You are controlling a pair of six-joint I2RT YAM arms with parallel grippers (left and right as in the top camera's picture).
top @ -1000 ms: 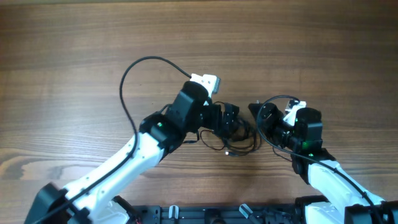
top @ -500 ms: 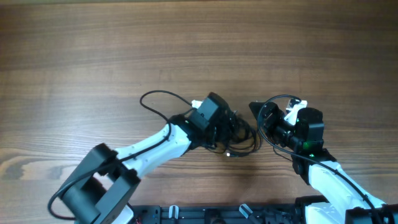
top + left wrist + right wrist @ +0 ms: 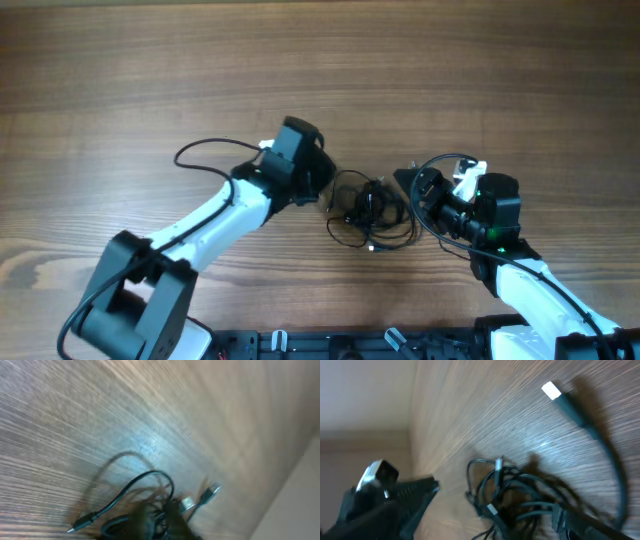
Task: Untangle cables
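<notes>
Camera overhead: cables (image 3: 372, 212) knotted on wooden table (image 3: 300, 60), between my left claw (image 3: 322, 182) and my right claw (image 3: 414, 187).
Camera on left wrist: cables blurred, low in frame; I cannot tell my left claw's grip.
Camera on right wrist: my right claw spread wide, cables before it.

left arm (image 3: 215, 215): white links, black joints, thin black cable loop (image 3: 195, 152) | right arm (image 3: 530, 290): white link, black wrist, green light (image 3: 492, 236) | right gripper (image 3: 412, 188): black fingers

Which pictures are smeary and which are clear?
Overhead: sharp and evenly lit, cables clear on the table. Left wrist: wood grain smeared into streaks, cables fuzzy. Right wrist: blurry too, one plug glinting bright.
</notes>
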